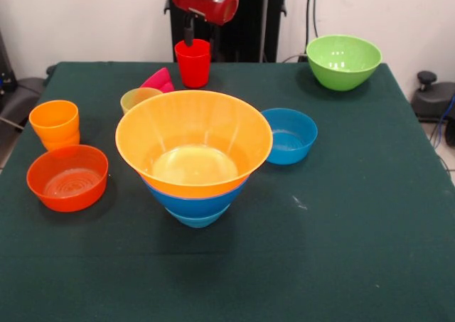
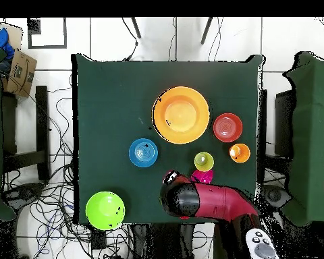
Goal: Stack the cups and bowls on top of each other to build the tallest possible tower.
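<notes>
The tower stands mid-table: a wide yellow-orange bowl (image 1: 193, 141) (image 2: 181, 114) nested on a large blue bowl (image 1: 195, 201), with a small light-blue bowl (image 1: 195, 220) lowest. A red cup (image 1: 193, 62) stands upright at the far edge, by the robot. My gripper (image 1: 189, 38) (image 2: 171, 179) hangs right over the cup's rim; it is open and does not grip the cup. In the overhead view the arm hides the cup. A yellow cup (image 1: 138, 96) (image 2: 204, 160) and a tipped magenta bowl (image 1: 160, 78) (image 2: 203, 176) sit between the red cup and the tower.
An orange-yellow cup (image 1: 55, 123) (image 2: 239, 153) and a shallow orange bowl (image 1: 67, 178) (image 2: 227, 127) sit at the front view's left. A small blue bowl (image 1: 288, 135) (image 2: 144, 152) is right of the tower. A lime green bowl (image 1: 343, 61) (image 2: 104, 210) stands in the far right corner.
</notes>
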`<state>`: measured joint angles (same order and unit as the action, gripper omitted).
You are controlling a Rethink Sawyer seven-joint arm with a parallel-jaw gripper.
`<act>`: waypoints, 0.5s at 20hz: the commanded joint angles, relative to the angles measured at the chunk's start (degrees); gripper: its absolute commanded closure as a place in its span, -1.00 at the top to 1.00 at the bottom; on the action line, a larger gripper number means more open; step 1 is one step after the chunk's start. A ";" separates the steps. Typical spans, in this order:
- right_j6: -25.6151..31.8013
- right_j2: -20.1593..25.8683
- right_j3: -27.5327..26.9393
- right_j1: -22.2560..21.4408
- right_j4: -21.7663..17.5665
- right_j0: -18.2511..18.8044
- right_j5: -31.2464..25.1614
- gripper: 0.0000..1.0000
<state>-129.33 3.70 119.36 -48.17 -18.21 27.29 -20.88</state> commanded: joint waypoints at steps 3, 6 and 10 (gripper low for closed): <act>-0.86 3.56 1.99 6.32 -4.43 -3.18 5.01 1.00; -2.01 2.60 1.73 7.81 -4.96 -4.21 6.64 1.00; -2.57 2.05 1.56 9.22 -4.90 -4.95 7.74 1.00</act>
<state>-129.33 3.62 119.34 -43.91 -19.28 24.06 -18.17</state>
